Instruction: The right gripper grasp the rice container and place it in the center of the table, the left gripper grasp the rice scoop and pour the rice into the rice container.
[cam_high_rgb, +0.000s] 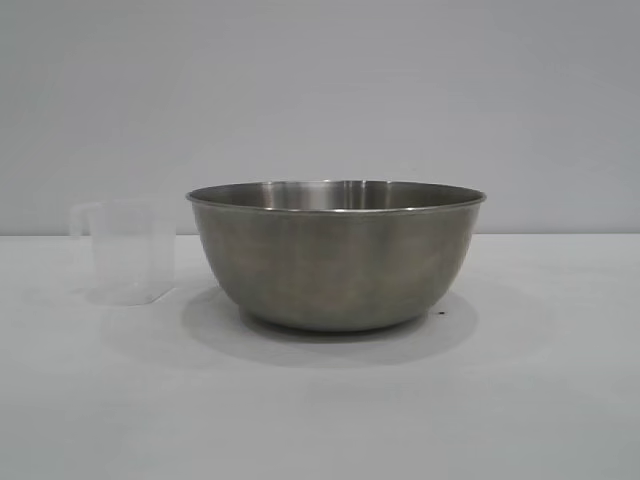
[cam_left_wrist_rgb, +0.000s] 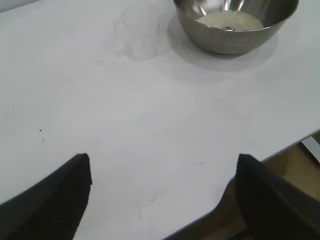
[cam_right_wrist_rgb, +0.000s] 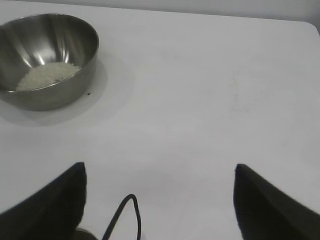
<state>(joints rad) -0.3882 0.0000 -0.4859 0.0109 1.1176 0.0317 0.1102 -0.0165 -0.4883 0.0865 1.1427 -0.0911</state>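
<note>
The steel rice container (cam_high_rgb: 335, 255) stands upright in the middle of the white table (cam_high_rgb: 320, 410). A pale layer of rice (cam_left_wrist_rgb: 231, 20) lies on its bottom, also seen as rice (cam_right_wrist_rgb: 48, 75) in the container (cam_right_wrist_rgb: 45, 55) from the right wrist. The translucent rice scoop (cam_high_rgb: 125, 250) stands upright on the table left of the container, a small gap apart; it shows faintly as the scoop (cam_left_wrist_rgb: 141, 30) beside the container (cam_left_wrist_rgb: 235, 25). My left gripper (cam_left_wrist_rgb: 162, 170) is open over bare table near its edge, far from both. My right gripper (cam_right_wrist_rgb: 160, 177) is open and empty, well away from the container.
The table's edge (cam_left_wrist_rgb: 260, 165) runs close by the left gripper, with brown floor beyond it. A thin black cable loop (cam_right_wrist_rgb: 127, 212) hangs between the right gripper's fingers. A plain grey wall (cam_high_rgb: 320, 90) stands behind the table. Neither arm shows in the exterior view.
</note>
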